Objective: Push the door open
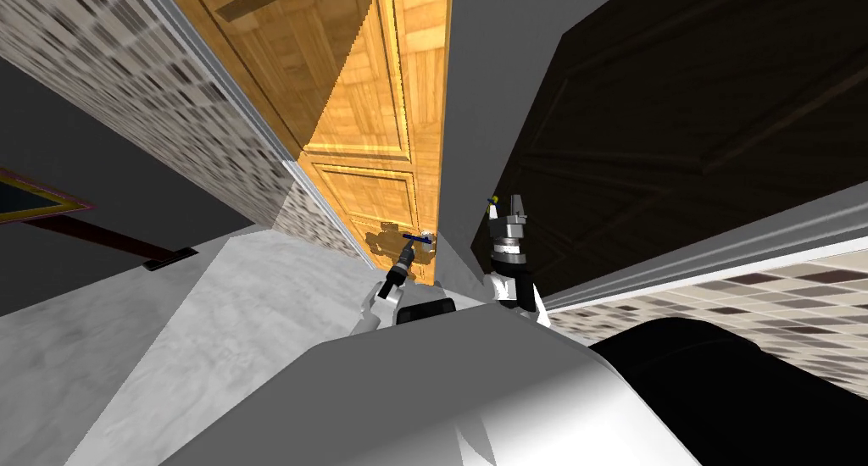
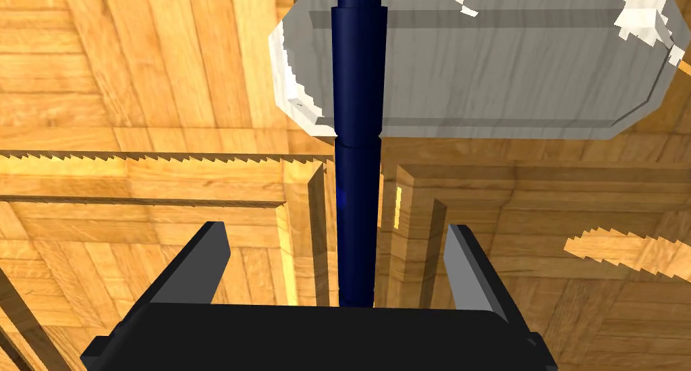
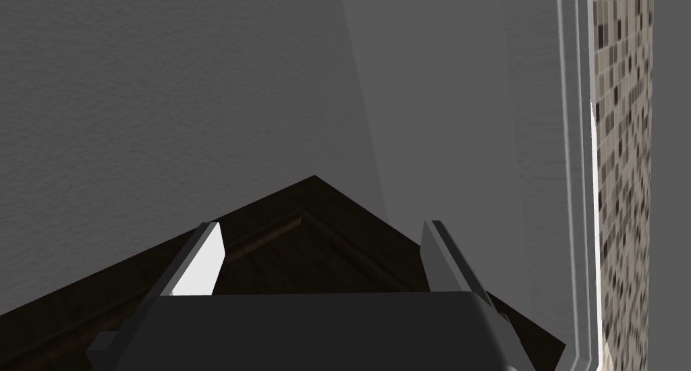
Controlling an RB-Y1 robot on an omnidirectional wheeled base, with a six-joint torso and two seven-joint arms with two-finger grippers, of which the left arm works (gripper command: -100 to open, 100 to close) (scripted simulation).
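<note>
A panelled door (image 1: 373, 173) of honey-coloured wood stands directly ahead of the robot, between a tiled wall (image 1: 127, 80) on its left and a grey wall (image 1: 475, 105) on its right. Its dark blue lever handle (image 2: 355, 205) sits close to the door's edge next to the grey wall, mounted on a pale grey plate (image 2: 506, 63). The left gripper (image 2: 335, 231) is up against the door at the handle. Its fingers (image 2: 209, 252) are set wide, one on each side of the lever and touching neither side. The stance appears meant to straddle the lever so the arm can bear on the door near its free edge, where a push would swing it most easily. How far the door stands from its frame cannot be told. The right gripper (image 1: 505, 202) is raised beside the grey wall, in front of a dark brown panelled surface (image 1: 678, 130). Its fingers are also wide and hold nothing, and it seems to be kept out of the working arm's way. No brand, label or writing can be read on the door, handle or plate.
</note>
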